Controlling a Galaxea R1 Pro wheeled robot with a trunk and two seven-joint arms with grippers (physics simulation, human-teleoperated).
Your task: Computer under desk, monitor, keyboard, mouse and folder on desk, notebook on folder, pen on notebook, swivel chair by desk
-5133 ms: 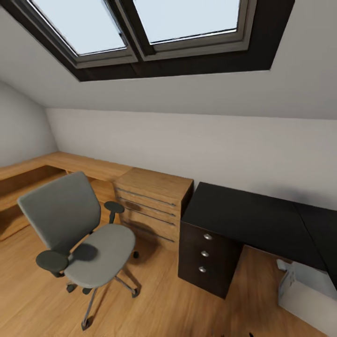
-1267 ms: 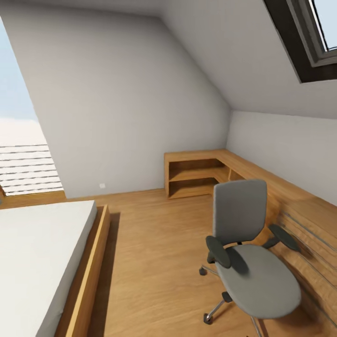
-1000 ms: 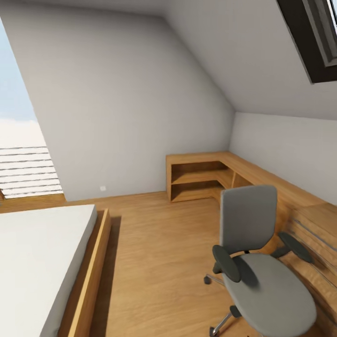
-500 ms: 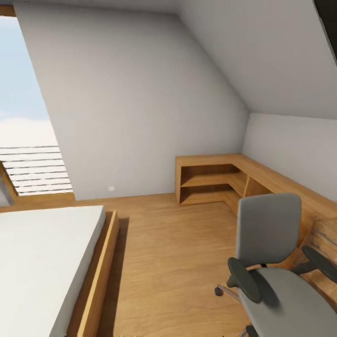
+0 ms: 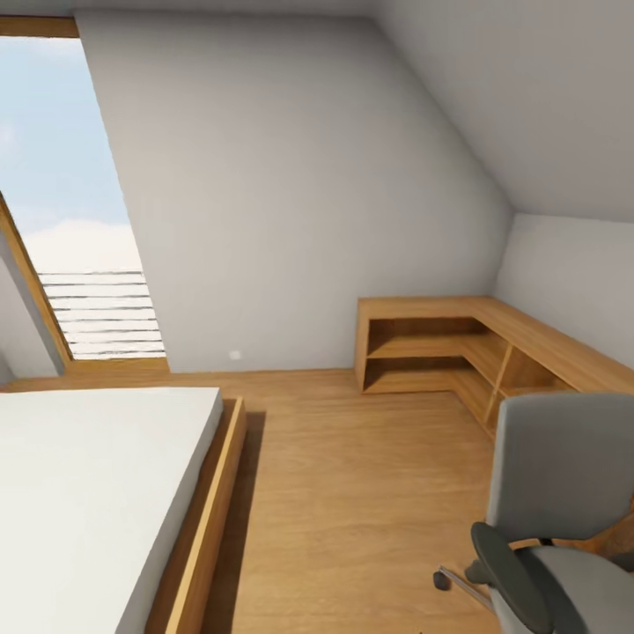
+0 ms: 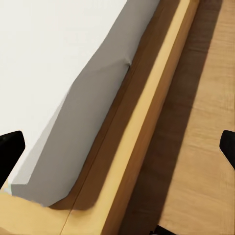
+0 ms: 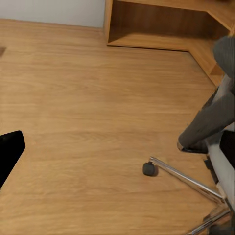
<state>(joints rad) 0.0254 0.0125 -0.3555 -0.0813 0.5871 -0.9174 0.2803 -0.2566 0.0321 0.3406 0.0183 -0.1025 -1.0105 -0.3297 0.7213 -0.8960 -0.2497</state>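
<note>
The grey swivel chair stands at the lower right of the head view, with its tall back, one black armrest and part of its seat showing. In the right wrist view its chrome base and a caster rest on the wooden floor, and my right gripper is open above that floor with nothing between its fingers. My left gripper hangs open over the edge of a bed. The desk, computer, monitor, keyboard, mouse, folder, notebook and pen are out of view.
A bed with a white mattress in a wooden frame fills the lower left. A low wooden corner shelf unit runs along the far and right walls. A tall window is at the left. Wooden floor lies between bed and chair.
The camera has swung left: the black desk and drawer cabinet have left the picture, the bed and window have come in, and the chair now sits at the lower right edge.
</note>
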